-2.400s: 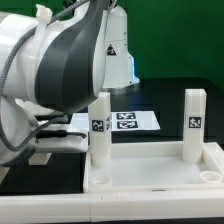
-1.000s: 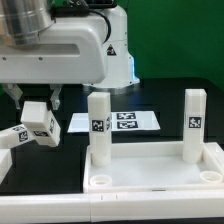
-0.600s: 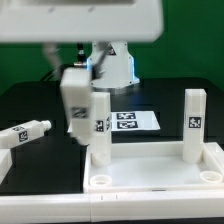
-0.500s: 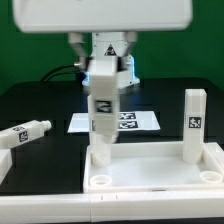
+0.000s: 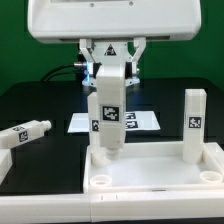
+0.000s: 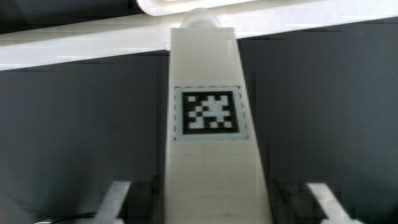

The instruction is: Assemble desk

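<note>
The gripper [image 5: 108, 70] is clamped on the upper end of a leg [image 5: 108, 112]. It holds the leg upright at the centre of the frame, just in front of a second leg [image 5: 93, 136] that stands at the back left of the desk top [image 5: 150, 178]. A third leg [image 5: 194, 122] stands at the right. A fourth leg [image 5: 25, 132] lies on the table [image 5: 40, 100] at the left edge. The marker board [image 5: 142, 121] lies behind.

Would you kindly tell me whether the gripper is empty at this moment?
No, the gripper is shut on a white leg, holding it upright over the desk top.
</note>
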You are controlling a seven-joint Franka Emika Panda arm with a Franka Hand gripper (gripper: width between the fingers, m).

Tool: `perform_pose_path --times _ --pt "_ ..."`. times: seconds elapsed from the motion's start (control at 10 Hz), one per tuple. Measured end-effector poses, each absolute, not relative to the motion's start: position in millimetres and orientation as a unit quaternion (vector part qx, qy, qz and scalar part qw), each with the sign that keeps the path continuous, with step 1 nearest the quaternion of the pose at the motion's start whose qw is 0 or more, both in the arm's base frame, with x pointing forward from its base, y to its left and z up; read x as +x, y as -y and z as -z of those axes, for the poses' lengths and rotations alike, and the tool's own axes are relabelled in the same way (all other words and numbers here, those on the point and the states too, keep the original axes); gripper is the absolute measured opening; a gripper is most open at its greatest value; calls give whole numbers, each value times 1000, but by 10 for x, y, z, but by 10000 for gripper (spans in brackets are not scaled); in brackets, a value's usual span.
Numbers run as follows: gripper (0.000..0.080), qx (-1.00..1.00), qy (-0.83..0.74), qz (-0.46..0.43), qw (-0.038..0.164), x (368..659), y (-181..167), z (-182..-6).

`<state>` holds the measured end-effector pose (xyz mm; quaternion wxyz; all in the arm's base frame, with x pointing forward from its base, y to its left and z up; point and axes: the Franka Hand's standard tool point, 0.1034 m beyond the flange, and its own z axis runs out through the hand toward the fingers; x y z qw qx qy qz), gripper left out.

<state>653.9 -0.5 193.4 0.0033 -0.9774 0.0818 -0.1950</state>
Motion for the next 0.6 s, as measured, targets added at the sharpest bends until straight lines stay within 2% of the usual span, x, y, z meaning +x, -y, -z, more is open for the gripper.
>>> perform_pose_path --times 0.1,0.2,0.4,0.6 --pt "282 -970 -96 222 18 6553 -325 -1920" --pt "282 -969 -106 220 21 6489 -716 -1804" --pt "282 -970 -98 222 5 6509 -496 -1839" --pt "282 -971 -91 221 7 6497 -579 -1825"
